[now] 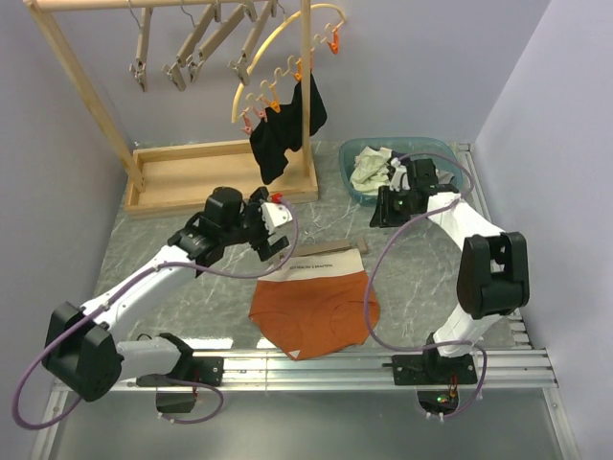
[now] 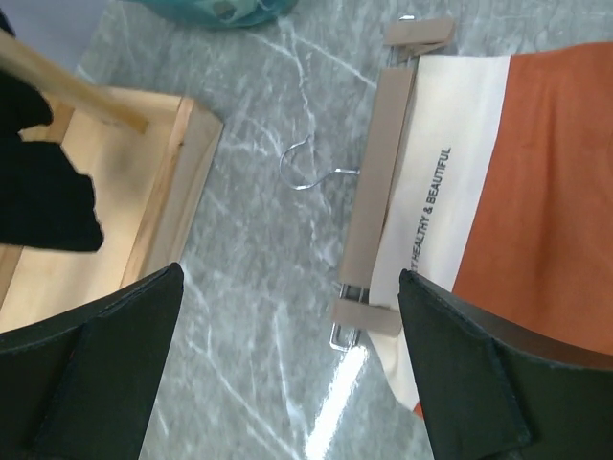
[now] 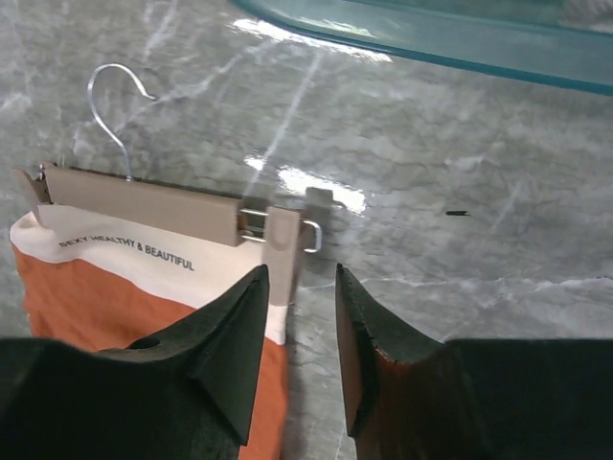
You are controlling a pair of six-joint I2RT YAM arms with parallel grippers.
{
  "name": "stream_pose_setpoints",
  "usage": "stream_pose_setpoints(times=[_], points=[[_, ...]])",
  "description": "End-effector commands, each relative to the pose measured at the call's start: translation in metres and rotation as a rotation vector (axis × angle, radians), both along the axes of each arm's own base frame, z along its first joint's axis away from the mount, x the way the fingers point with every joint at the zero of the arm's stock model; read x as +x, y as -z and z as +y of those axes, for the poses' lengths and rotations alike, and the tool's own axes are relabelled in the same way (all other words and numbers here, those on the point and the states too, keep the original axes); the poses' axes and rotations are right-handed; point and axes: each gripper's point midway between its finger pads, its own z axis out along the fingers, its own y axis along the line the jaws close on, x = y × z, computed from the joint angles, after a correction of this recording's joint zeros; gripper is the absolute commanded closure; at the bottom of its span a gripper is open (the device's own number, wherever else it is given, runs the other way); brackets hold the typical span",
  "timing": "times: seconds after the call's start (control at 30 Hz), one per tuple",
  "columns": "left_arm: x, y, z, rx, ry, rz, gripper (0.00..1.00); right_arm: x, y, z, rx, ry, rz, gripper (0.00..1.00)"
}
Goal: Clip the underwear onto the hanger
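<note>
The rust-orange underwear lies flat on the marble table, its off-white waistband toward the back. The wooden hanger lies along that waistband, bar and wire hook flat on the table. One end clip overlaps the waistband's corner; the other end clip lies across the opposite edge. My left gripper hovers wide open over bare table beside the hanger. My right gripper is open with a narrow gap, holding nothing, its fingertips just short of the clip.
A wooden rack base stands at the back left, with spare hangers on its rail. A yellow hoop holds a black garment. A teal basket with pale clothes is back right, close behind the right wrist.
</note>
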Motion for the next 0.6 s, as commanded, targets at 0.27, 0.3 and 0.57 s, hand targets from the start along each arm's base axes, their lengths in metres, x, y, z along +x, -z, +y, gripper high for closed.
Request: stream_pose_setpoints(times=[0.27, 0.3, 0.57], points=[[0.039, -0.001, -0.059, -0.065, 0.072, 0.182, 0.01, -0.005, 0.037, 0.0, 0.155, -0.037, 0.133, 0.62], [0.059, -0.01, -0.055, -0.082, -0.033, 0.159, 0.01, -0.005, 0.04, 0.001, 0.159, -0.04, 0.14, 0.63], [0.069, -0.043, -0.057, -0.185, -0.063, 0.056, 0.01, -0.006, 0.057, 0.01, 0.216, -0.063, 0.188, 0.67]])
